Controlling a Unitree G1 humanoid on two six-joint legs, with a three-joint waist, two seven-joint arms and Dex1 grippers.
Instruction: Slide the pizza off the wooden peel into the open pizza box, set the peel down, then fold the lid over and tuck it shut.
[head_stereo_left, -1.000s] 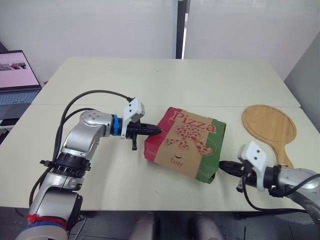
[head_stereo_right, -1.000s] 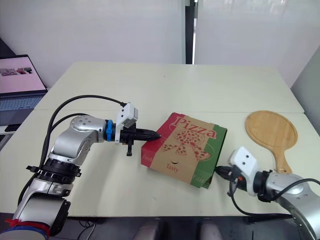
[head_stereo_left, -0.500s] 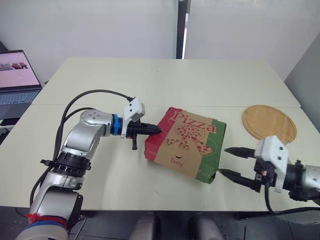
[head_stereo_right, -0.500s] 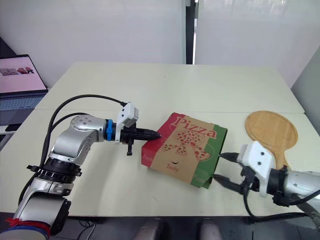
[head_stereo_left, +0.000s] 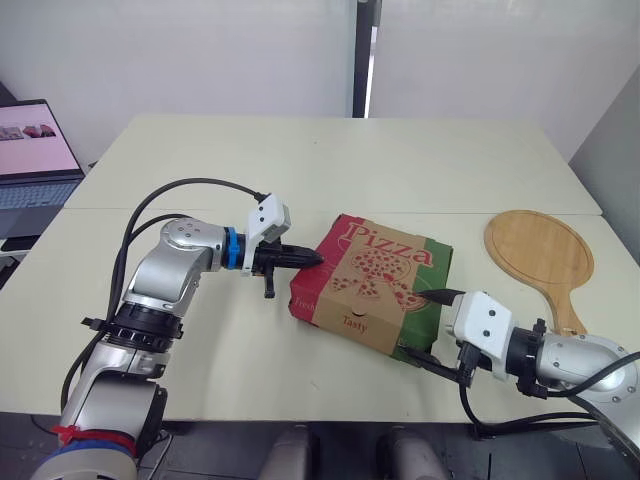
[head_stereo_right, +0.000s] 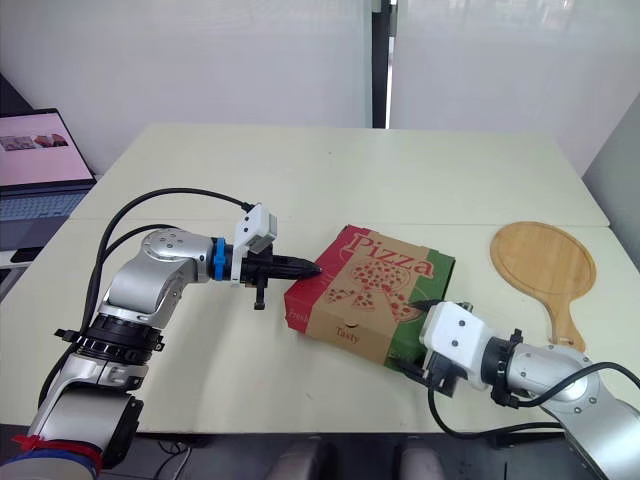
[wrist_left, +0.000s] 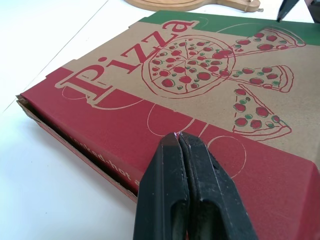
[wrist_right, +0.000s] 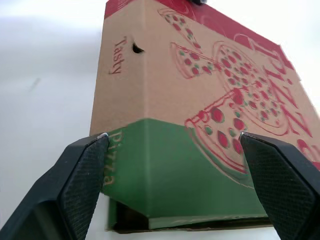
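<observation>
Lying lid-up, the pizza box (head_stereo_left: 375, 280) seems shut, contents hidden.

The flat brown cardboard pizza box (head_stereo_left: 375, 285) is banded red on one side and green on the other, with red "Pizza" script and a line-drawn pie dotted red and green ("Tasty" in red on the front flap). The round wooden peel (head_stereo_left: 540, 250) is pale honey, and the smooth table (head_stereo_left: 330, 160) is cream. The right gripper (wrist_right: 175, 140) has black fingers (wrist_right: 75, 175) finely cross-hatched.
</observation>
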